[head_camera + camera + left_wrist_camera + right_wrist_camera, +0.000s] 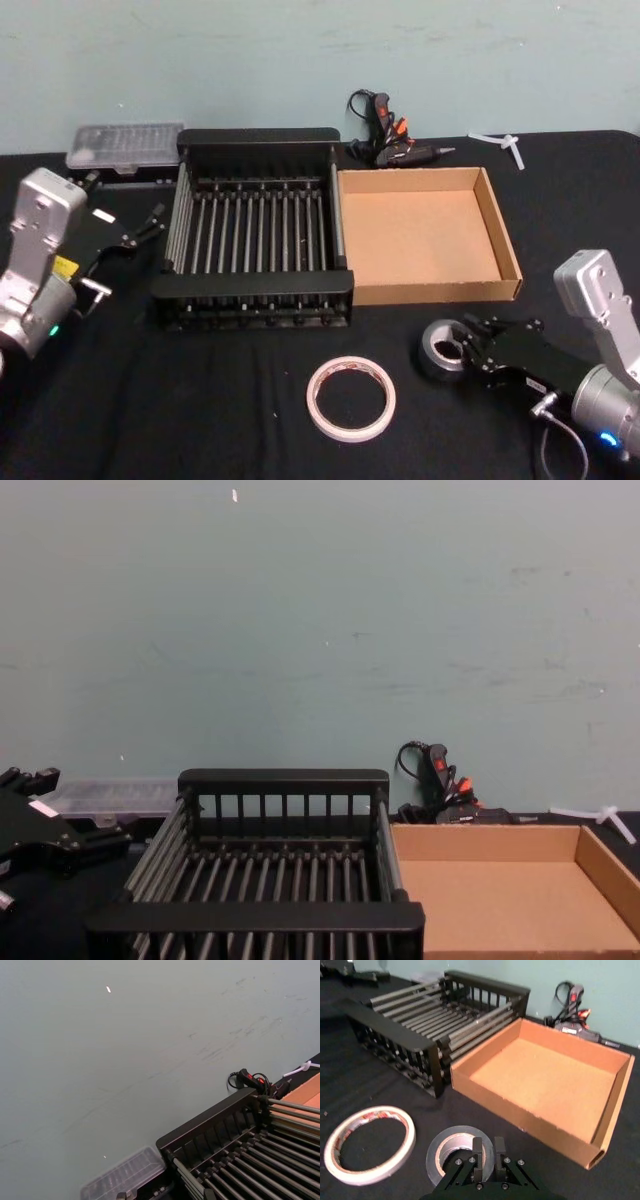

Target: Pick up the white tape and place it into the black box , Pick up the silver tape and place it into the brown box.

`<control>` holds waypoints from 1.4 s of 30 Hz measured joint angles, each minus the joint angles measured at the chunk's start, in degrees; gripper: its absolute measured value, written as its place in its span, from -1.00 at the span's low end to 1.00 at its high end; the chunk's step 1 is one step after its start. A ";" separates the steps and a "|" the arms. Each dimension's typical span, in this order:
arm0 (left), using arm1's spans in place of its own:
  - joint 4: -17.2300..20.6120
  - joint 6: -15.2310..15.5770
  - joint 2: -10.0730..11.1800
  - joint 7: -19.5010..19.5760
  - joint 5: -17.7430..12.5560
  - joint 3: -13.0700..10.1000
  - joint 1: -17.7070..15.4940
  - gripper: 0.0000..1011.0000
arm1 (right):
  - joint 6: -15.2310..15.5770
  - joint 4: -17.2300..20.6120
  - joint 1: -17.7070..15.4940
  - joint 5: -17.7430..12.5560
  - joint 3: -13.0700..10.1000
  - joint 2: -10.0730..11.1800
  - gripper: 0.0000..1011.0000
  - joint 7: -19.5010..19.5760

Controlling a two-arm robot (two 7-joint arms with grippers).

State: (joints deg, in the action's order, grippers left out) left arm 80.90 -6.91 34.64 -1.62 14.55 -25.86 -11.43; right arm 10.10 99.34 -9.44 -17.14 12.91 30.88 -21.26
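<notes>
White tape — red-printed inner ring; grey silver tape; black box — slatted.

Perhaps workshop: glue gun, crate

The right gripper covers the near rim of the silver tape. The brown box is cut off at the chest view's 4 o'clock edge.

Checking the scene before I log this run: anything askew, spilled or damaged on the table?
Nothing stands out. The black box and brown box sit squarely side by side, both empty. The white tape lies flat in front. The right claw is shut on the silver tape's wall. The left claw hovers beside the black box.
</notes>
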 joint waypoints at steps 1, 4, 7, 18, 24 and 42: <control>0.00 0.00 0.00 0.00 0.00 0.00 0.00 0.98 | -0.12 0.24 -0.06 -0.18 -0.11 0.04 -0.72 -0.08; 0.00 0.00 0.00 0.00 0.00 0.00 0.00 0.98 | -0.60 1.12 -0.14 -0.94 -0.54 0.19 -0.72 -0.36; 0.00 0.00 0.00 0.00 0.00 0.00 0.00 0.98 | -1.03 1.94 -0.11 -1.59 -0.88 0.25 -0.72 -0.48; 0.00 0.00 0.00 0.00 0.00 0.00 0.00 0.98 | -2.46 1.93 3.42 -2.47 -1.01 -0.67 -0.72 0.13; 0.00 0.00 0.00 0.00 0.00 0.00 0.00 0.98 | -2.80 0.63 5.81 -2.07 -0.67 -1.49 -0.72 0.91; 0.00 0.00 0.00 0.00 0.00 0.01 0.00 0.98 | -2.70 -7.85 16.36 1.37 1.11 -5.97 -0.72 3.17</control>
State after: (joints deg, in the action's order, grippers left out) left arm 80.90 -6.91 34.64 -1.62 14.55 -25.86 -11.43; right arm 7.41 91.49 6.92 -15.77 14.03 24.91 -18.09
